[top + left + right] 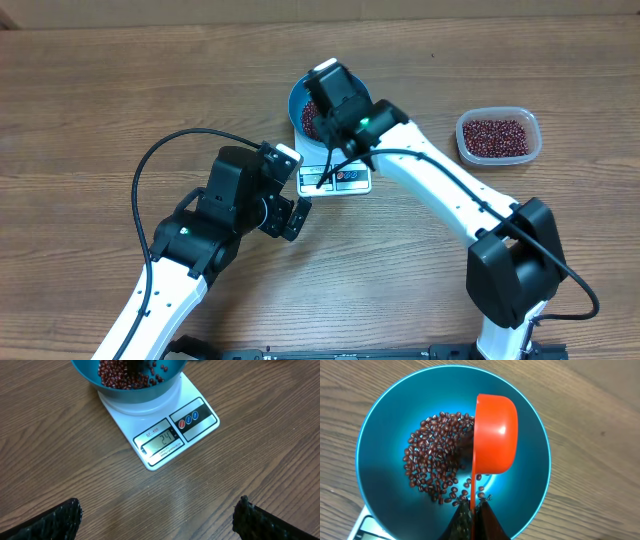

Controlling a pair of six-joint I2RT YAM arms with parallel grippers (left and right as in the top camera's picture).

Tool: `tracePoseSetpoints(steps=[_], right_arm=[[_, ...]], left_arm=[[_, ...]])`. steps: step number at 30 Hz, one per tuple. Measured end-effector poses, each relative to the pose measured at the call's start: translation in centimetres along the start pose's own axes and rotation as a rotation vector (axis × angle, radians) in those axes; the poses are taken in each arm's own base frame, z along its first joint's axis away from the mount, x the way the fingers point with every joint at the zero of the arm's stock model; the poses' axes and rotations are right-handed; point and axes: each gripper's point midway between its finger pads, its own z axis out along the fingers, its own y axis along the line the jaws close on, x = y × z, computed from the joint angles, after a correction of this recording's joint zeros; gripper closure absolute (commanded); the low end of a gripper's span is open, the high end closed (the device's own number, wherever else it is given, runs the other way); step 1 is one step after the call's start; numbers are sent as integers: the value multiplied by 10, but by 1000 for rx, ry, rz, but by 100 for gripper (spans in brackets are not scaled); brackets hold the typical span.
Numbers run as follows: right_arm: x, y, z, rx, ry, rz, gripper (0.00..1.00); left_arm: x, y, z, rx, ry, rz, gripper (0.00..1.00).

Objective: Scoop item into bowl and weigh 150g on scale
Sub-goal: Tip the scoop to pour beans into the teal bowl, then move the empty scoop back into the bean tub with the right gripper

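left arm (135,305): my links are white shells, joints black housings
right arm (440,192): same white shells, big black block at my elbow
left cable (150,165): black, wide loop off the arm
right cable (430,158): black, runs along the white link
wrist light (365,122): green dot
left end effector (157,522): two black fingers, rough textured surface
right end effector (472,520): black fingers, same dark texture

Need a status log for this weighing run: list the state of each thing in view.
Bowl, sitting on the scale, shallow layer of beans inside.
Scale, switched on, digits showing.
Scoop, tipped on edge over the bowl.
Right pincer, shut on the scoop handle.
Left pincer, open, empty, above the table.
Clear tub, uncovered, holding beans.
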Motion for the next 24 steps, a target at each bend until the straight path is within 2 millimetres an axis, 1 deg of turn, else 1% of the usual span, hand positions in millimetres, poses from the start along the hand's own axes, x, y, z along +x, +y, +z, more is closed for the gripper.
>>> tracePoseSetpoints(steps=[3, 6, 11, 14, 17, 19, 22, 24], right_arm=[[1, 2, -3, 35, 1, -25, 96], [3, -1, -4, 56, 9, -30, 96], [3, -4, -4, 58, 9, -21, 96], [0, -9, -7, 41, 1, 2, 96], [-4, -22, -15, 9, -9, 55, 96], [-5, -36, -22, -20, -11, 101, 96], [-5, -63, -35, -73, -15, 189, 96], [-3, -86, -49, -113, -18, 258, 96]], left_arm=[[0, 0, 0, 0, 0, 0, 1], [0, 0, 0, 0, 0, 0, 0], [0, 0, 0, 0, 0, 0, 0], [0, 0, 0, 0, 0, 0, 0], [0, 0, 0, 0, 0, 0, 1], [0, 0, 0, 0, 0, 0, 0], [0, 0, 0, 0, 0, 0, 0], [0, 0, 0, 0, 0, 0, 0]])
